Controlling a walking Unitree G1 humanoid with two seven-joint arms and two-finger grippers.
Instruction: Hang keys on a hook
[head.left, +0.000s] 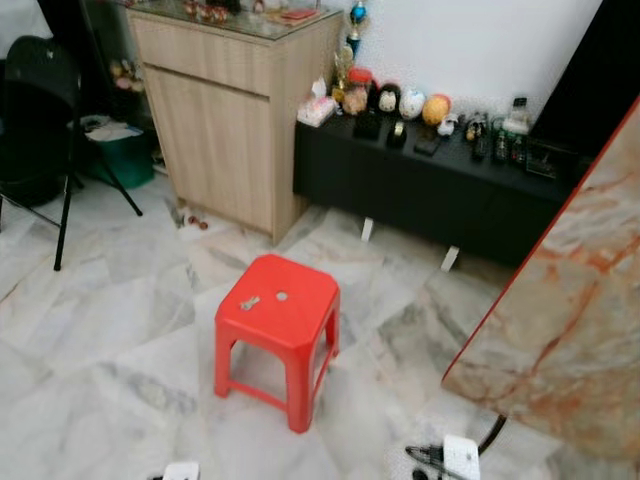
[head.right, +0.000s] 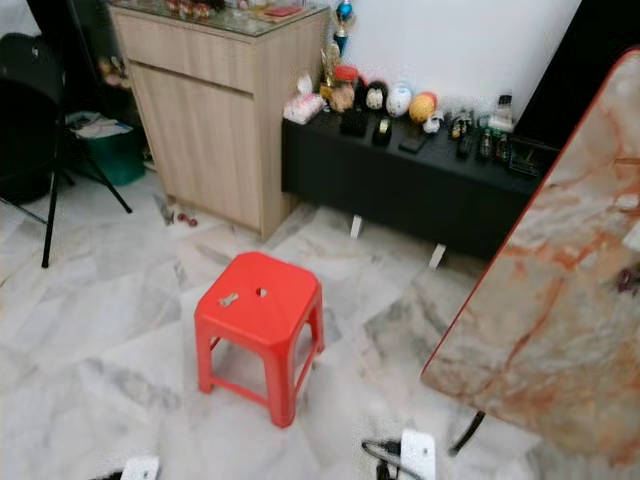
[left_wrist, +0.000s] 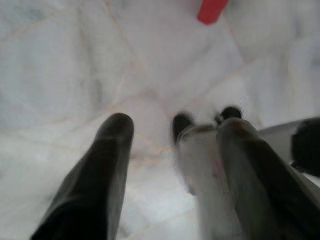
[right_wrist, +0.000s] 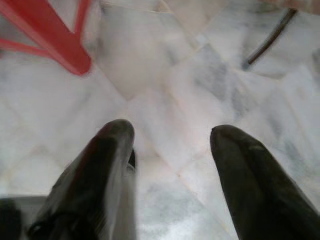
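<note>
Keys lie on a red stool on the floor. Left pincer and right pincer hang wide apart, holding nothing.

One red stool is seen, with one set of keys lying on it. One wooden cabinet and one low black bench are counted; two black fingers are shown per gripper.
</note>
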